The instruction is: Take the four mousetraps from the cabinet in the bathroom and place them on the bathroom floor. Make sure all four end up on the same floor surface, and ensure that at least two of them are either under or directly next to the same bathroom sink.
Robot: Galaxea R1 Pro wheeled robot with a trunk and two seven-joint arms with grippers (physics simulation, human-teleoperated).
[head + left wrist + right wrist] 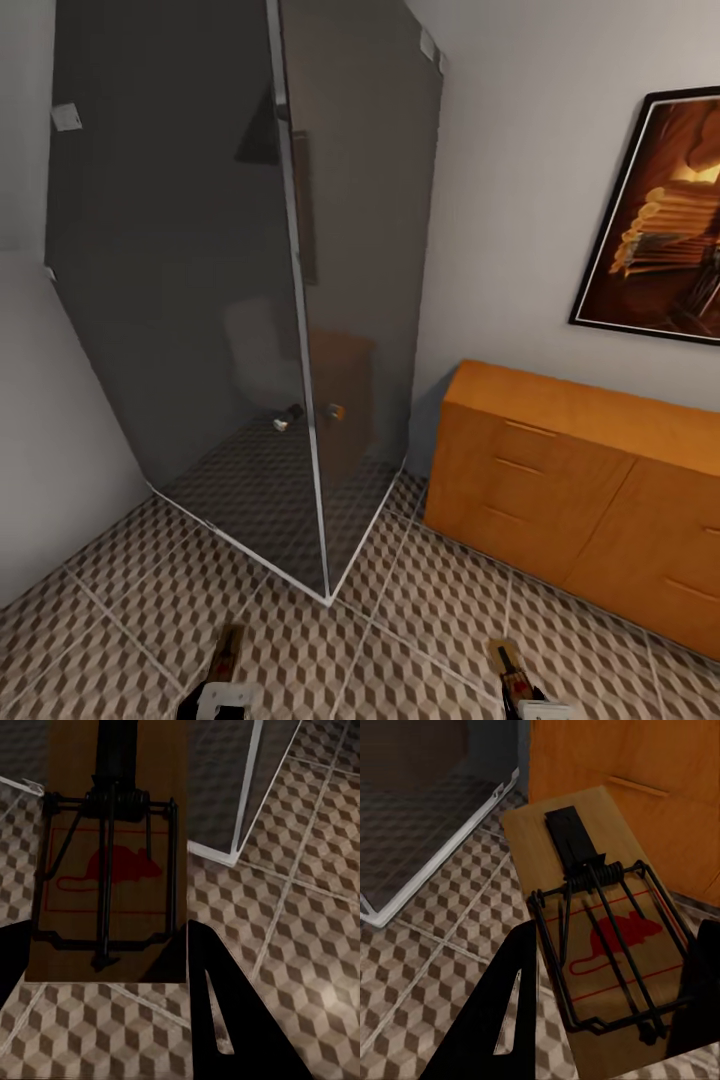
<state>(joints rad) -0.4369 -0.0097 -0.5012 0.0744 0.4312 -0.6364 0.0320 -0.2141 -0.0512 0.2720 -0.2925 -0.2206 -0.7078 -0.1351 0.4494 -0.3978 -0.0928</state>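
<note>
Each gripper pinched a mousetrap above the bathroom floor (pixel 420 610): the left gripper (pixel 226 690) held one mousetrap (pixel 112 855), the right gripper (pixel 522 695) another mousetrap (pixel 600 930). The cabinet (pixel 570 480) stood to the right, beside a glass shower enclosure (pixel 240 300)

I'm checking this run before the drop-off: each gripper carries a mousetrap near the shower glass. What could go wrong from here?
1. The left mousetrap and the right mousetrap are held only at one end, so either could slip from the fingers while the robot moves.
2. The glass shower corner stands straight ahead and the cabinet close by on the right; turning could knock a trap against them.
3. No sink is in sight, so dropping here may miss the sink requirement.
</note>
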